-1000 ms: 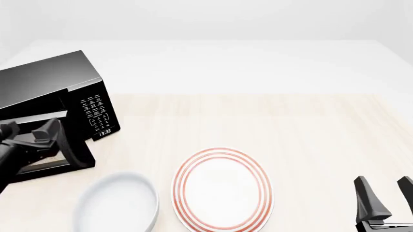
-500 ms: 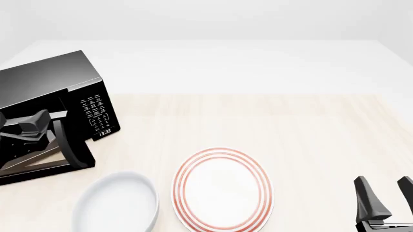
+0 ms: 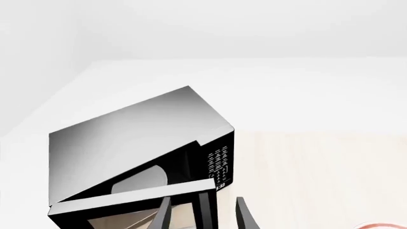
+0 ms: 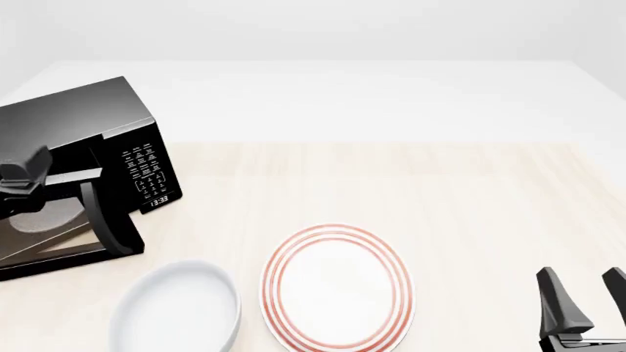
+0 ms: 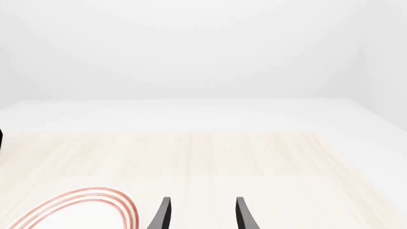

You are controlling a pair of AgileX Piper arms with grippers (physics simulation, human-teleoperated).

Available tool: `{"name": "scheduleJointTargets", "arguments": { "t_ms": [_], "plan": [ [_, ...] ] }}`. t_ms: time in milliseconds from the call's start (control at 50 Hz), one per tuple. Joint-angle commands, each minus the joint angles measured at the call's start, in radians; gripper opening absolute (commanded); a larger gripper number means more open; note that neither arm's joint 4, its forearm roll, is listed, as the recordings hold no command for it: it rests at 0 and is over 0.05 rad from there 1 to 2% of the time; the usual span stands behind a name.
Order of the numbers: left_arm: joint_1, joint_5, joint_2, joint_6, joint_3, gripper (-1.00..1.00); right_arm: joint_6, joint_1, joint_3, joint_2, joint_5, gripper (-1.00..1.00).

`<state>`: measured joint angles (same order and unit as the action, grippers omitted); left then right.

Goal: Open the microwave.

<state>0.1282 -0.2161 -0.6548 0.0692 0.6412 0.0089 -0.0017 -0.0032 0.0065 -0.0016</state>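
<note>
While the microwave (image 4: 93, 158) stands at the far left of the desk (image 4: 470, 198), angled so its keypad faces toward the middle, we see its door (image 4: 59, 235) swung partly out, hinged on the left side and opened toward the near edge. The vertical bar handle (image 4: 102, 216) sits at the door's free edge, just beside the white-marked keypad (image 4: 146, 172), with the small clock (image 4: 158, 199) below the keys.

Our left pincer (image 3: 203, 217) is at the door: in the left wrist view its two dark fingers (image 3: 245, 219) stand apart, and the handle bar stands beyond them. Neither finger touches the bar. In the front view only a grey part of the left arm (image 4: 25, 176) shows at the frame's left edge, in front of the microwave's open cavity.

Our right pincer (image 4: 587, 304) rests low at the near right corner of the front view, its fingers spread with nothing between them, well apart from the microwave. The right wrist view shows the same spread fingers above bare light wood.

On the near part of the desk lie a white plate with red rings (image 4: 338, 287) and, just beside it to the left, a plain white bowl (image 4: 178, 308).
</note>
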Motion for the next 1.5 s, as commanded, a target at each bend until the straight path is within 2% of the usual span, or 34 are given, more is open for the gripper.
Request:
{"name": "scheduleJointTargets", "arguments": {
  "t_ms": [20, 180, 220, 480, 700, 1180, 1300, 1380, 1400, 1420, 1440, 1500],
  "plan": [
    [-0.003, -0.042, -0.019, -0.002, 0.047, 1.00, 0.000, 0.000, 0.000, 0.000, 0.000, 1.00],
    [0.012, -0.080, -0.030, 0.019, 0.060, 1.00, 0.000, 0.000, 0.000, 0.000, 0.000, 1.00],
    [0.009, -0.093, -0.033, -0.001, 0.069, 1.00, 0.000, 0.000, 0.000, 0.000, 0.000, 1.00],
    [0.033, -0.179, -0.061, 0.015, 0.135, 1.00, 0.000, 0.000, 0.000, 0.000, 0.000, 1.00],
    [0.061, -0.236, -0.066, -0.004, 0.166, 1.00, 0.000, 0.000, 0.000, 0.000, 0.000, 1.00],
    [0.040, -0.378, -0.194, 0.015, 0.366, 1.00, 0.000, 0.000, 0.000, 0.000, 0.000, 1.00],
    [0.020, -0.413, -0.240, -0.020, 0.427, 1.00, 0.000, 0.000, 0.000, 0.000, 0.000, 1.00],
    [0.009, -0.418, -0.258, -0.029, 0.431, 1.00, 0.000, 0.000, 0.000, 0.000, 0.000, 1.00],
    [0.012, -0.425, -0.264, -0.006, 0.438, 1.00, 0.000, 0.000, 0.000, 0.000, 0.000, 1.00],
    [0.005, -0.434, -0.272, -0.022, 0.448, 1.00, 0.000, 0.000, 0.000, 0.000, 0.000, 1.00],
    [0.011, -0.452, -0.283, 0.006, 0.466, 1.00, 0.000, 0.000, 0.000, 0.000, 0.000, 1.00],
    [0.012, -0.475, -0.298, 0.004, 0.490, 1.00, 0.000, 0.000, 0.000, 0.000, 0.000, 1.00]
  ]
}}
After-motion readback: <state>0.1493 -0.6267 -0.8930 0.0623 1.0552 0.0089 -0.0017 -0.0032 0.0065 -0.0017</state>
